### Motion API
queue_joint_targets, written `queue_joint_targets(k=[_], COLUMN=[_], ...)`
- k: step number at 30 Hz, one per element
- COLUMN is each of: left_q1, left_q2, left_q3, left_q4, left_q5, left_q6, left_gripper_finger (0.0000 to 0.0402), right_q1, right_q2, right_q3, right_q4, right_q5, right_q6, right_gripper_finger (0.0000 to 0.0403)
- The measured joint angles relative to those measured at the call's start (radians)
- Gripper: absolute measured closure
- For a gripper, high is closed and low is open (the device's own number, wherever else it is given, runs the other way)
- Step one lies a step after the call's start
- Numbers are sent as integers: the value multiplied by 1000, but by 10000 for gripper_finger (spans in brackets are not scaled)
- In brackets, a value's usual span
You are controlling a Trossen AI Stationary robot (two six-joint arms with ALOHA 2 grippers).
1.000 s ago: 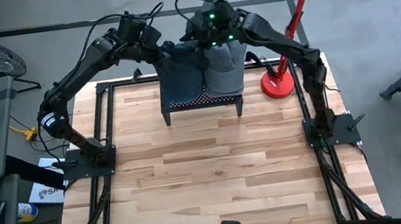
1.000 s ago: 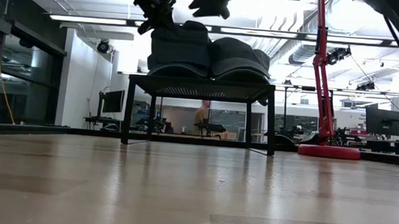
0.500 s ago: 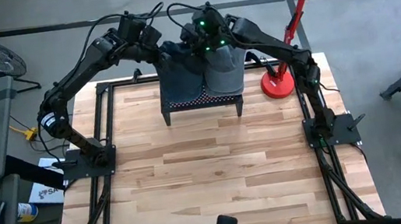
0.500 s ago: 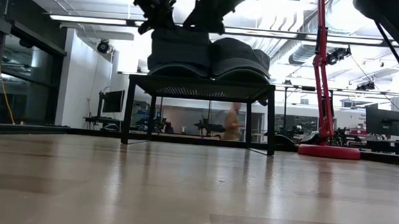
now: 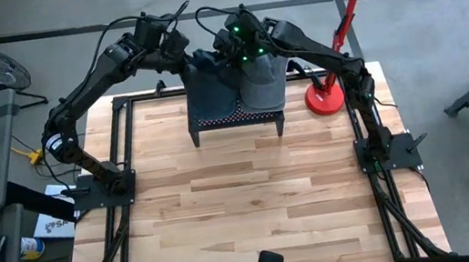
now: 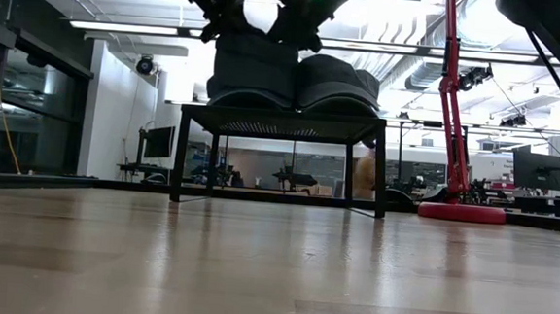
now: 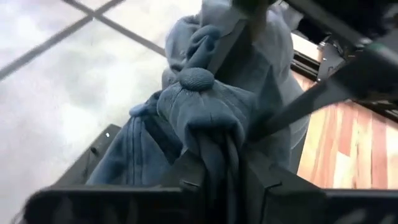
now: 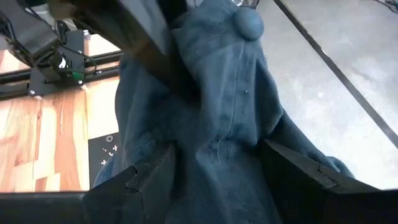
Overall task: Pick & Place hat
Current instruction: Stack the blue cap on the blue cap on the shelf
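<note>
A dark blue hat (image 5: 210,87) and a grey hat (image 5: 263,86) rest side by side on a small black stand (image 5: 238,123) at the table's far middle. In the low view the blue hat (image 6: 254,73) sits left of the grey one (image 6: 335,82). My left gripper (image 5: 191,61) is shut on the blue hat's far top. My right gripper (image 5: 237,52) is open, and its fingers stand on either side of the same hat's crown (image 8: 214,124), below the top button (image 8: 247,22). I cannot tell whether they touch the cloth. My left gripper (image 7: 214,174) pinches a gathered fold of the blue hat's crown (image 7: 214,140), just beside the top button (image 7: 196,79), between its two fingers. It comes slanting down from the far left. The cloth bunches up at the fingers, and the hat's lower part stays on the stand.
A red desk lamp stands with its base (image 5: 326,98) on the table right of the stand, its pole rising toward the far right. Black frame rails run along the table's left and right edges. The wooden table (image 5: 246,212) stretches toward the near edge.
My right gripper has come down to the blue hat's crown, close beside my left gripper. A person has walked across the room behind the table.
</note>
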Motion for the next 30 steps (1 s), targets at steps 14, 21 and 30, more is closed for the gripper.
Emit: queue_joint_targets(k=[14,21,30], left_q1=[0,0,0], left_q2=[-114,-162,-160], left_q3=[1,2,1], left_q4=[108,135,86], left_q5=[-117,-171,-171], left_q6=[94,98,98], left_gripper_finger=[161,147,147], right_q1=[0,0,2], right_q2=[0,0,-22], right_q3=[0,0,0], right_q4=[-22,-6,-1], right_q5=[1,17,53], right_q6=[8,8,7], right_gripper_finger=[181,181,181])
